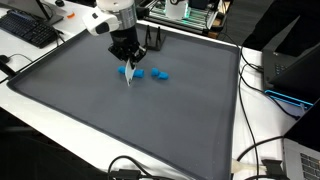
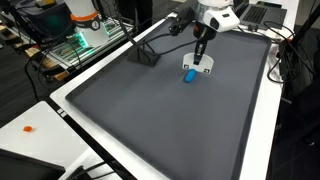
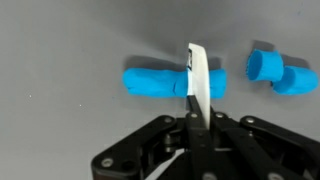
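**My tool clamps a white blade across a blue roll**

My tool (image 3: 192, 126) is closed tight on a thin white blade (image 3: 197, 75). In the wrist view the blade stands out from between my dark fingers toward 12 o'clock. Its narrow edge faces the camera, and it looks slightly curved at the tip.

The blade crosses a long blue roll (image 3: 150, 80), which lies flat on the grey worktop (image 1: 150, 130) and runs from 9 o'clock to 3 o'clock in the wrist view. The crossing falls near the roll's 3 o'clock end, so most of the roll shows on the 9 o'clock side and only a short stub on the other. I cannot tell whether the blade has sunk into the roll or only rests on it.

At 3 o'clock from the roll, a little apart from it, lie two short blue pieces (image 3: 265, 65), touching each other. One shows a round end face.

In an exterior view my tool (image 1: 127, 64) hangs straight down over the blue row, with the white blade (image 1: 128, 80) reaching to the surface. The roll and the pieces sit in the part of the worktop far from that camera, and grey surface stretches toward 6 o'clock. A black wire stand (image 1: 155, 42) sits at about 1 o'clock from my tool, near the worktop's far edge. A keyboard (image 1: 25, 30) lies off the worktop at 10 o'clock.

In an exterior view from another side, my tool (image 2: 201, 58) sits just above the blue roll (image 2: 188, 76).
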Robot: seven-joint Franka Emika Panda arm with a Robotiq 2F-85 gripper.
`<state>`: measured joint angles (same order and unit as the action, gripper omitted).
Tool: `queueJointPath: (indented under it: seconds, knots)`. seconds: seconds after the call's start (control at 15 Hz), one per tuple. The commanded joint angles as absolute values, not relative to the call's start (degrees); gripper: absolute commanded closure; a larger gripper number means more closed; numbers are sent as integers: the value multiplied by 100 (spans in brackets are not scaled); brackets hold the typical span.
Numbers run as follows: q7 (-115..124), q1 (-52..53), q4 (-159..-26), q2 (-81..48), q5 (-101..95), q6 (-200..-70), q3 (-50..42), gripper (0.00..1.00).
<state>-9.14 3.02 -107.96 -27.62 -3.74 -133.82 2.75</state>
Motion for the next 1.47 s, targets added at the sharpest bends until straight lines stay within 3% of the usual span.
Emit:
queueJointPath:
  seconds: [0.0, 1.4]
  knots:
    - [-991, 235, -10863, -2925, -361, -13494, 323, 99]
    - [-1043, 21, -11227, -2688, 482, -13420, 605, 99]
